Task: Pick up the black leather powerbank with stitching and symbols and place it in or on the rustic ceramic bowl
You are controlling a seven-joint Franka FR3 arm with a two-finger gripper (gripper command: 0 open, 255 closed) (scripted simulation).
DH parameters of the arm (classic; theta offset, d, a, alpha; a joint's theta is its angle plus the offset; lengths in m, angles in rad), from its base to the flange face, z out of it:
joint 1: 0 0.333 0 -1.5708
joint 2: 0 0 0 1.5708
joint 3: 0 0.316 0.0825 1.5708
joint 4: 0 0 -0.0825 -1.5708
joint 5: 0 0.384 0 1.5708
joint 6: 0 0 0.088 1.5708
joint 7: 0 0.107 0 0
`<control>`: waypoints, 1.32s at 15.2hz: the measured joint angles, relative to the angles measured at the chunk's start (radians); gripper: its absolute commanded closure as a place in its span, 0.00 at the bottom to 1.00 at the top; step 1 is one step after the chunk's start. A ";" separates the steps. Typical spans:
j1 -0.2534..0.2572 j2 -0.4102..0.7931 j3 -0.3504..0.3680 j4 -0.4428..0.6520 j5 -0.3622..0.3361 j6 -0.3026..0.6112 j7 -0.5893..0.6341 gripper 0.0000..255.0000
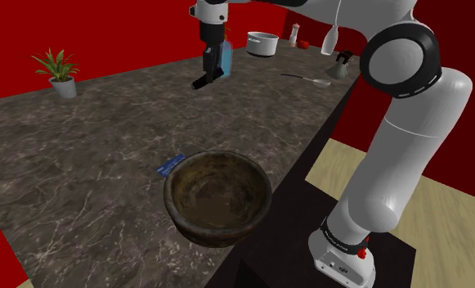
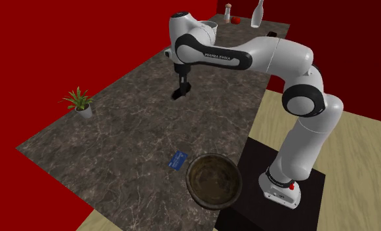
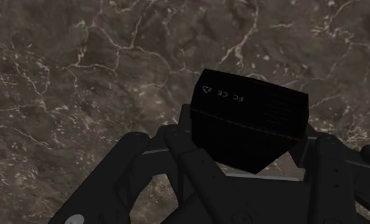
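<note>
My gripper (image 1: pixel 207 72) is shut on the black powerbank (image 1: pixel 201 83) and holds it in the air above the far part of the dark marble counter. In the wrist view the powerbank (image 3: pixel 250 118) sits tilted between the black fingers, with small white symbols printed along one edge and the marble far beneath it. The second exterior view has the gripper (image 2: pixel 181 86) pointing down with the powerbank (image 2: pixel 178 94) at its tip. The brown rustic bowl (image 1: pixel 175 186) stands with nothing in it near the counter's front edge, close to the stand, well away from the gripper. Its rim (image 2: pixel 191 176) is apart from everything else.
A small blue card (image 1: pixel 170 166) lies flat just beside the bowl. A potted plant (image 1: pixel 60 72) stands at the shoulder view's left. A grey pot (image 1: pixel 262 43), bottles (image 1: pixel 296 33) and a ladle (image 1: pixel 305 79) occupy the far end. Red walls border the counter.
</note>
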 measured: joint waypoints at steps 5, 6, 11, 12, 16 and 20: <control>-0.001 0.019 -0.001 0.091 0.000 -0.072 -0.003 1.00; 0.000 0.026 0.000 0.115 0.000 -0.089 -0.002 1.00; 0.005 0.042 0.004 0.193 0.000 -0.152 0.004 1.00; 0.012 0.014 0.008 0.153 -0.001 -0.140 0.016 1.00; 0.048 -0.108 0.039 0.002 0.000 -0.112 0.083 1.00; 0.084 -0.211 0.080 -0.118 0.009 -0.099 0.160 1.00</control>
